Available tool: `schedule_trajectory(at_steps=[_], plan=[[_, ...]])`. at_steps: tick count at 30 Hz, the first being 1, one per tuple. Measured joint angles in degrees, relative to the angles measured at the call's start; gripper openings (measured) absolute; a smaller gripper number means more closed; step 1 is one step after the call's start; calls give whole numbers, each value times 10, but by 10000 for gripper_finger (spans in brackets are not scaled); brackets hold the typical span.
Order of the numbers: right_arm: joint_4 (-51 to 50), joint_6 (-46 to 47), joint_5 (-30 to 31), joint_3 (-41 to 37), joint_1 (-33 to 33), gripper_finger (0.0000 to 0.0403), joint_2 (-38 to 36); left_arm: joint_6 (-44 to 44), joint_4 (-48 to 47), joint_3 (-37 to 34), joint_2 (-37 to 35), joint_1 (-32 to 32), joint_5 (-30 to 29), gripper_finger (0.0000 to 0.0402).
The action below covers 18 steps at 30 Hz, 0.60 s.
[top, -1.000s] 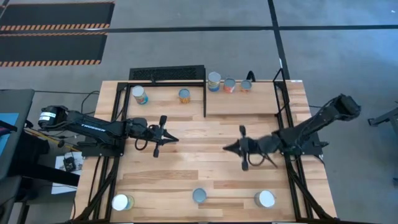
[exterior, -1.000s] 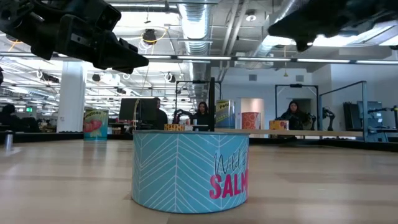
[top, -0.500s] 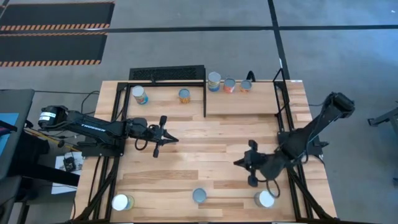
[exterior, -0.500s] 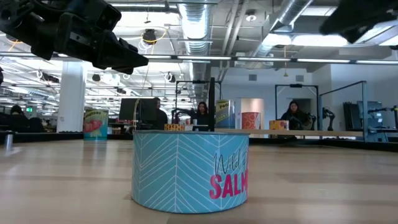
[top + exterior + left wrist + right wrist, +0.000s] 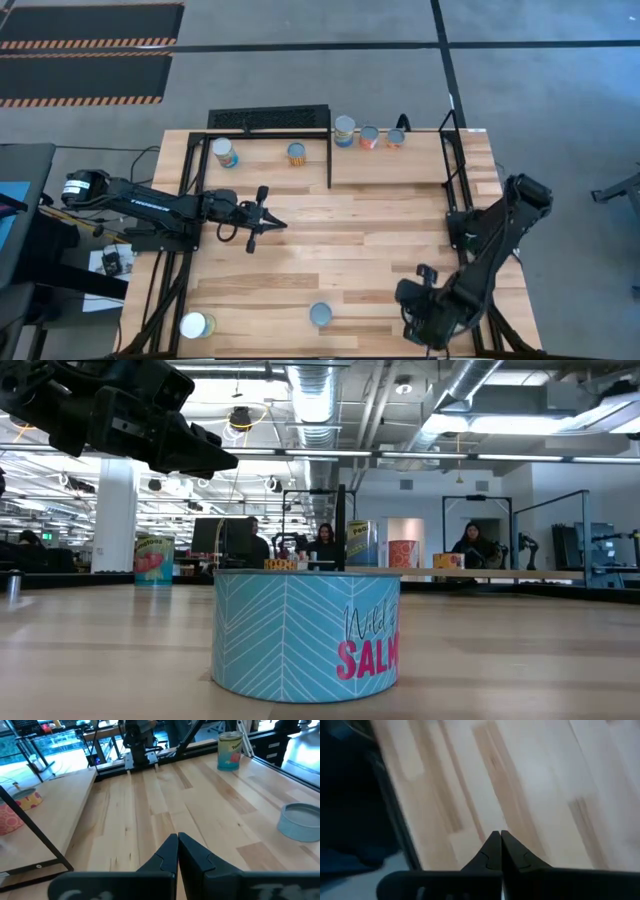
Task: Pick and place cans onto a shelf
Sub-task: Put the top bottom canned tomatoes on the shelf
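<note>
Several cans stand upright on the raised wooden shelf (image 5: 420, 165) at the table's far side, among them an orange one (image 5: 296, 154) and a blue one (image 5: 344, 130). Two more cans stand near the table's near edge: a white one (image 5: 196, 325) and a blue salmon tin (image 5: 320, 315), which fills the low view (image 5: 305, 635). My left gripper (image 5: 268, 222) is shut and empty above the table's middle left. My right gripper (image 5: 405, 295) is shut and empty near the near right corner. Its arm hides the table there.
Black metal frame bars run along the table's left side (image 5: 185, 200) and right side (image 5: 462, 200), and one bar (image 5: 330, 160) runs along the shelf's left end. A black mesh tray (image 5: 268, 118) lies behind the table, left of the shelf. People sit in the room beyond the table (image 5: 325, 545).
My right gripper has swung from the table's middle right toward the near edge and the near right corner, staying shut. It now covers the spot where a white-topped can stood, and it has left the low view. The cans have not moved.
</note>
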Motion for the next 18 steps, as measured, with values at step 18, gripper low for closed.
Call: schedule_trajectory(at_steps=[18], plan=[[-115, 238, -152, 103, 9, 125, 69, 11, 0, 0, 0, 8, -5, 2]])
